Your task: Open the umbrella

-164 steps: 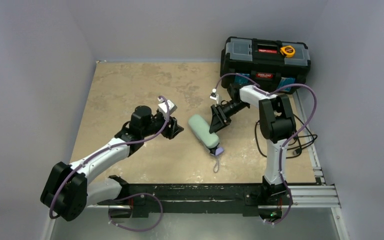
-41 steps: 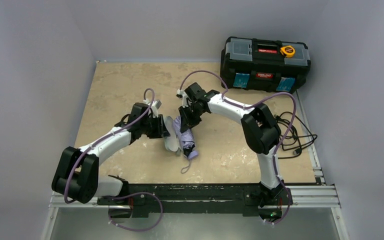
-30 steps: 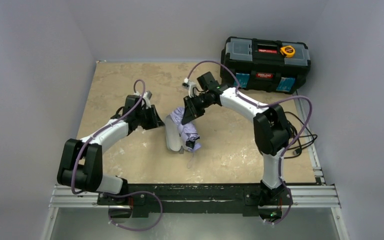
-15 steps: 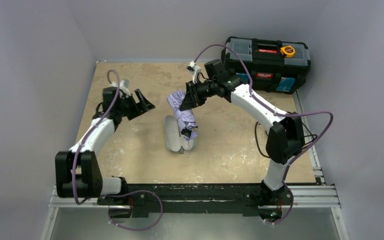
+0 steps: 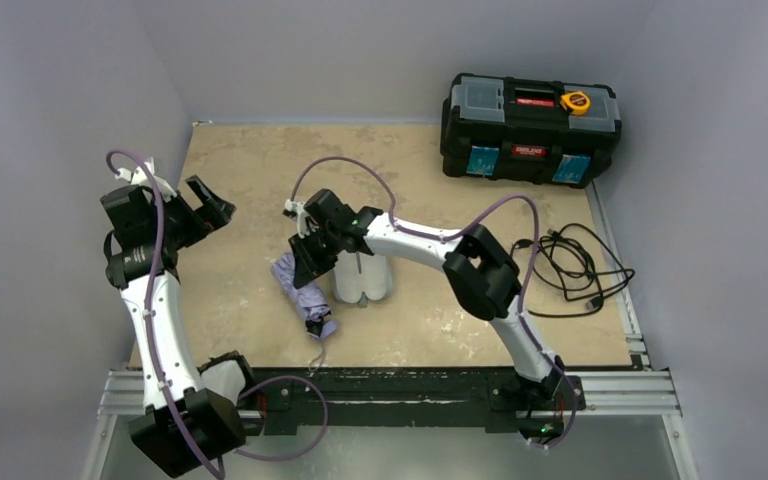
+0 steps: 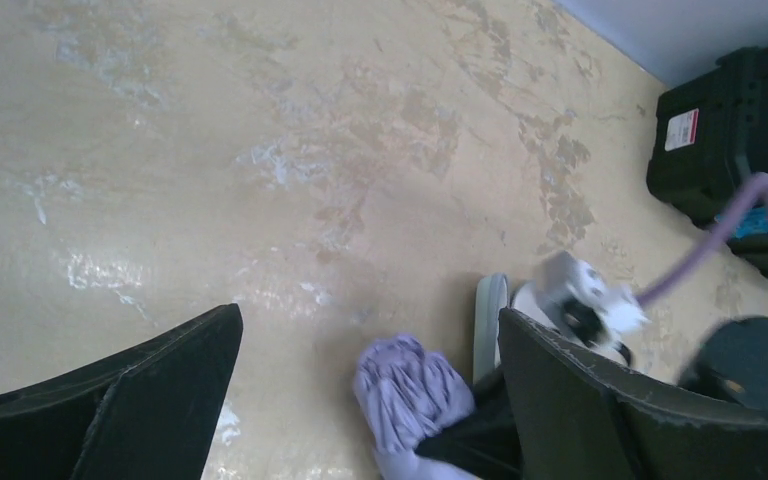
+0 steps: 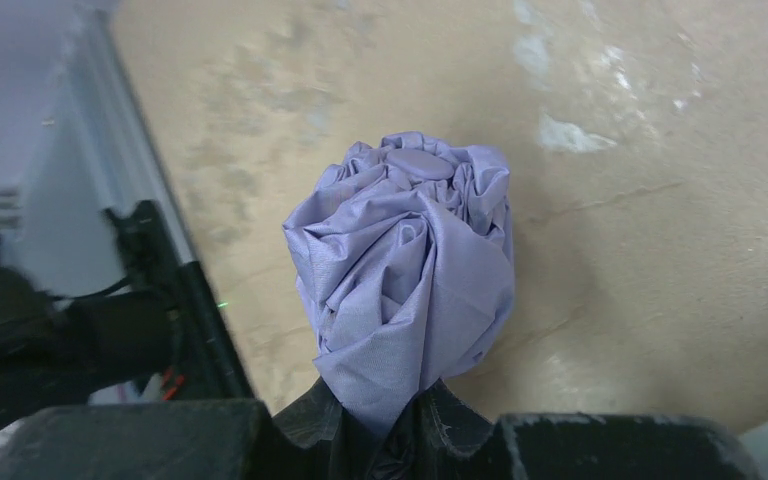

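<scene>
With the right gripper [image 7: 390,432] clamped on the umbrella [image 7: 405,270] and the left gripper [image 5: 208,203] spread wide, empty, the handle [image 5: 322,327] needed a square grasp before pulling.

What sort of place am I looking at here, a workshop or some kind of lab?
Probably a lab test cell: a left arm and right arm bolted to a rail at the table edge, plain grey walls boxing it in, a toolbox and loose cables at the side.
</scene>
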`<action>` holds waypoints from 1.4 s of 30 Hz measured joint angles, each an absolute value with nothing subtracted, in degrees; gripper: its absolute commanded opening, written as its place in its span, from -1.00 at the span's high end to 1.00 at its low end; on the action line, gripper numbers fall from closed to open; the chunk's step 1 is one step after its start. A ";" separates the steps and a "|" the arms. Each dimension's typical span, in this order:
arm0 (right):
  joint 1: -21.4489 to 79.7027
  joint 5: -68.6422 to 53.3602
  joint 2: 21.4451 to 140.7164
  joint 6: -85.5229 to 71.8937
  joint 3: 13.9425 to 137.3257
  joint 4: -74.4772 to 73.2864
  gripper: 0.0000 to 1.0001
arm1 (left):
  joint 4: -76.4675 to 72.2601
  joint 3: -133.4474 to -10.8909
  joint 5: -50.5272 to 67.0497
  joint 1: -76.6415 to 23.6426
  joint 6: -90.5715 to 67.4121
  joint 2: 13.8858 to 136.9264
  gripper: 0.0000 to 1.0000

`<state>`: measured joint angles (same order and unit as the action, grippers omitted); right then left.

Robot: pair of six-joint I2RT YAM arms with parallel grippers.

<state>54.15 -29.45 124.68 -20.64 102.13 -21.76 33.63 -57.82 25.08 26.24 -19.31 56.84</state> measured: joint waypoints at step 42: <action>41.39 -28.45 128.73 11.55 106.15 -40.10 -0.75 | 35.68 -53.23 35.62 26.28 -14.11 54.65 -1.00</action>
